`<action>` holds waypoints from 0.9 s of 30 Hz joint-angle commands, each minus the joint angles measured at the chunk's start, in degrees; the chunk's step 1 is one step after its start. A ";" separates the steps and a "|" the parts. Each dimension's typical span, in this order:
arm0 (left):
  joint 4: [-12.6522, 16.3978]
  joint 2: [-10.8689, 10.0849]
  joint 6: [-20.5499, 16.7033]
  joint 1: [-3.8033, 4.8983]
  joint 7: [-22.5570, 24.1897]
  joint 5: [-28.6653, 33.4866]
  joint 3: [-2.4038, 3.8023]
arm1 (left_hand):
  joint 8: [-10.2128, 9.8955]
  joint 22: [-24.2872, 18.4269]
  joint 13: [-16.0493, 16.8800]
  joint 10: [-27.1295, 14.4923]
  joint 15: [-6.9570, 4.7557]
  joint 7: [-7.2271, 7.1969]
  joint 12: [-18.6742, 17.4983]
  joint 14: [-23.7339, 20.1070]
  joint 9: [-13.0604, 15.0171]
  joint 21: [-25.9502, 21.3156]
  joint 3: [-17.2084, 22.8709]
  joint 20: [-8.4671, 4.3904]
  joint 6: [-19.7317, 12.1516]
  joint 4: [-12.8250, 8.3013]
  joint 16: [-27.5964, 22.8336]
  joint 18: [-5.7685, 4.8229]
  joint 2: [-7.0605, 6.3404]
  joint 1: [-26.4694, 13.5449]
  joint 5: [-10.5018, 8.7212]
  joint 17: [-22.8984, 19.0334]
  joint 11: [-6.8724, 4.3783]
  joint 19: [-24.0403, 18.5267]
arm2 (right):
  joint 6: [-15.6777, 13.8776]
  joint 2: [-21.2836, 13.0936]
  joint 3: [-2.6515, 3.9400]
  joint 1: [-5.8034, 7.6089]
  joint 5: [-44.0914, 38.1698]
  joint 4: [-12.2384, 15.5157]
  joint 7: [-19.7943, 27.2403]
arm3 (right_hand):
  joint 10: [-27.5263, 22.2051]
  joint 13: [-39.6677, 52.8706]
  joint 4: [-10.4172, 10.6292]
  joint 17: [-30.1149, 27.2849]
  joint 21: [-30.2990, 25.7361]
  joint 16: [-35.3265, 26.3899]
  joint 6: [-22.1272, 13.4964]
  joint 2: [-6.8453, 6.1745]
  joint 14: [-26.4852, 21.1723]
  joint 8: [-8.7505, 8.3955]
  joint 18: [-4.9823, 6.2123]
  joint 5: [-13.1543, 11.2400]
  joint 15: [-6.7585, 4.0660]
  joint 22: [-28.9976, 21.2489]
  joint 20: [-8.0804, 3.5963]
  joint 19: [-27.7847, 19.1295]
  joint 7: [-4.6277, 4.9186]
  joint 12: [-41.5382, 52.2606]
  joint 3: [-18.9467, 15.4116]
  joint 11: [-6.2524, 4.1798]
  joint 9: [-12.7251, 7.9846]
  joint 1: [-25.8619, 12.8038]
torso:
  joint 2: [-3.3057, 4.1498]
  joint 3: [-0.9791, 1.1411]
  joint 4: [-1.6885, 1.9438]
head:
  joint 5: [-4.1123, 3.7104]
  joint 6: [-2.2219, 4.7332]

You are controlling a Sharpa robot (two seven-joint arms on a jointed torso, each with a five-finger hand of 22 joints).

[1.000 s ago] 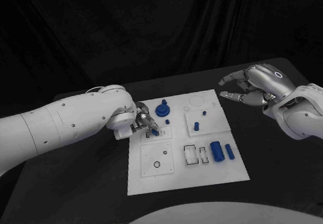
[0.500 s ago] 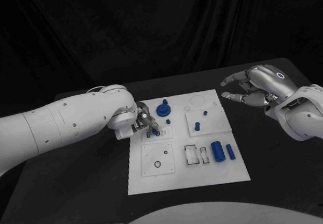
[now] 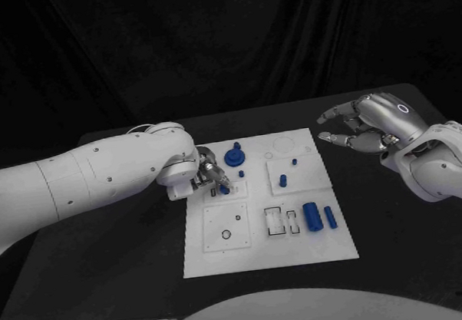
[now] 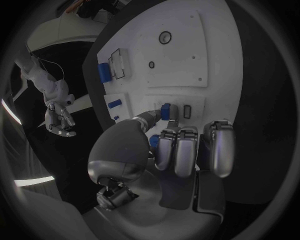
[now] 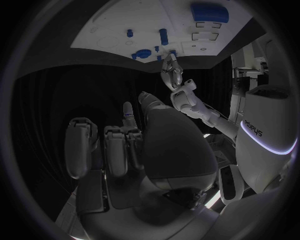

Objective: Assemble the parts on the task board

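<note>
The white task board (image 3: 307, 241) lies mid-table. My left hand (image 3: 209, 173) hovers over its far left part with fingers curled in. In the left wrist view its thumb tip touches a small blue part (image 4: 165, 111) standing on the board beside an empty slot (image 4: 186, 111); the same part (image 3: 224, 190) sits just under the fingers in the head view. A round blue part (image 3: 234, 156) stands right behind the hand. My right hand (image 3: 361, 125) hangs above the table past the board's far right corner, fingers apart, holding nothing.
Two small blue pegs (image 3: 282, 179) stand on the board's right middle panel. A thick blue cylinder (image 3: 310, 216) and a thinner one (image 3: 329, 217) lie near the board's right edge, next to rectangular slots (image 3: 274, 221). Black table (image 3: 109, 265) surrounds the board.
My left hand has kept still, staying over the small blue part. The right hand has barely moved.
</note>
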 commanded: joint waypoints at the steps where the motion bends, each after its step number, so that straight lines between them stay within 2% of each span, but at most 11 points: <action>1: 0.17 0.11 -0.45 -0.25 0.33 0.10 0.01 | -0.29 5.36 15.09 5.98 -0.38 -0.59 0.21 5.85 -0.02 -0.36 1.09 -0.05 0.09 -0.55 0.15 -0.70 0.47 -0.08 -0.40 15.09 -0.41 0.20 | 0.15 -0.07 0.04 -0.15 -0.06 -0.01 -1.04 | 6.07 15.09 0.22 14.96 -0.37 0.09 0.39 0.41 5.87 0.22 -0.21 -0.06 0.44 11.78 0.34 1.36 -0.12 0.15 0.14 0.47 -0.09 0.12 | -0.01 0.00 0.02 | 0.12 0.01; 11: 0.22 0.02 -0.57 -0.42 0.41 0.10 0.01 | -0.38 5.33 15.09 5.98 -0.36 -0.57 0.21 5.85 0.07 -0.41 1.20 -0.03 0.13 -0.37 0.15 -0.69 0.54 -0.26 -0.80 15.09 -0.38 0.17 | 0.13 0.00 0.04 -0.21 -0.06 -0.12 -1.01 | 6.07 15.09 0.22 14.96 -0.37 0.09 0.39 0.41 5.87 0.22 -0.21 -0.06 0.44 11.78 0.34 1.36 -0.12 0.15 0.14 0.47 -0.09 0.12 | 0.04 -0.02 -0.01 | 0.07 0.01; 13: 0.22 -0.02 -0.59 -0.43 0.43 0.10 0.01 | -0.86 5.31 15.09 5.98 -0.30 -0.56 0.21 5.85 0.21 -0.52 1.03 0.04 0.10 0.22 0.15 -0.68 0.43 -0.90 -4.28 15.09 -0.36 0.12 | 0.14 0.01 0.04 -0.25 -0.06 -0.15 -1.00 | 6.07 15.09 0.22 14.96 -0.37 0.09 0.39 0.41 5.87 0.22 -0.21 -0.06 0.44 11.78 0.34 1.36 -0.12 0.15 0.14 0.47 -0.09 0.12 | 0.03 -0.02 0.00 | 0.08 0.01; 15: 0.24 -0.06 -0.61 -0.45 0.46 0.10 0.01 | -1.15 5.29 15.09 5.98 -0.29 -0.53 0.21 5.85 0.26 -0.59 0.91 0.05 0.16 0.51 0.15 -0.66 0.33 -1.16 -5.31 15.09 -0.32 0.09 | 0.15 0.00 0.04 -0.30 -0.06 -0.18 -0.99 | 6.07 15.09 0.22 14.96 -0.37 0.09 0.39 0.41 5.87 0.22 -0.21 -0.06 0.44 11.78 0.34 1.36 -0.12 0.15 0.14 0.47 -0.09 0.12 | 0.03 -0.01 0.03 | 0.05 0.01; 18: 0.26 -0.14 -0.56 -0.47 0.46 0.10 0.01 | -2.60 5.17 15.09 5.98 -0.09 -0.27 0.21 5.85 -0.09 -0.86 -0.50 0.21 0.24 2.32 0.15 -0.60 -0.13 -2.67 -9.49 15.09 -0.10 -0.09 | 0.17 -0.01 0.04 -0.45 -0.06 -0.22 -0.99 | 6.07 15.09 0.22 14.96 -0.37 0.09 0.39 0.41 5.87 0.22 -0.21 -0.06 0.44 11.78 0.34 1.36 -0.12 0.15 0.14 0.47 -0.09 0.12 | 0.05 0.00 0.04 | 0.07 0.01; 22: 0.28 -0.24 -0.88 -0.49 0.54 0.10 0.01 | -3.07 5.10 15.09 5.98 -0.02 -0.20 0.21 5.85 -0.25 -0.98 -1.16 0.27 0.53 3.02 0.15 -0.57 -0.28 -3.16 -9.85 15.09 -0.01 -0.18 | 0.20 -0.06 0.04 -0.68 -0.06 -0.25 -0.99 | 6.07 15.09 0.22 14.96 -0.37 0.09 0.39 0.41 5.87 0.22 -0.21 -0.06 0.44 11.78 0.34 1.36 -0.12 0.15 0.14 0.47 -0.09 0.12 | 0.05 -0.01 0.03 | 0.08 0.01; 25: 0.41 -0.38 -1.29 -0.50 0.55 0.10 0.01 | -3.12 5.17 15.09 5.98 -0.18 -0.56 0.21 5.85 0.15 -1.05 -0.90 0.19 1.21 2.23 0.15 -0.54 -0.16 -1.73 -7.64 15.09 -0.27 -0.18 | 0.21 -0.12 0.04 -0.82 -0.06 -0.24 -1.01 | 6.07 15.09 0.22 14.96 -0.37 0.09 0.39 0.41 5.87 0.22 -0.21 -0.06 0.44 11.78 0.34 1.36 -0.12 0.15 0.14 0.47 -0.09 0.12 | 0.06 -0.02 0.03 | 0.04 0.01; 27: 0.76 -0.65 -1.87 -0.50 0.62 0.10 0.01 | -3.27 5.30 15.09 5.98 -0.29 -0.66 0.21 5.85 0.48 -1.05 -0.46 0.08 1.29 1.42 0.15 -0.56 -0.22 -0.72 -5.43 15.09 -0.38 -0.10 | 0.21 -0.18 0.04 -0.90 -0.06 -0.23 -1.02 | 6.07 15.09 0.22 14.96 -0.37 0.09 0.39 0.41 5.87 0.22 -0.21 -0.06 0.44 11.78 0.34 1.36 -0.12 0.15 0.14 0.47 -0.09 0.12 | 0.05 -0.02 0.00 | 0.09 0.01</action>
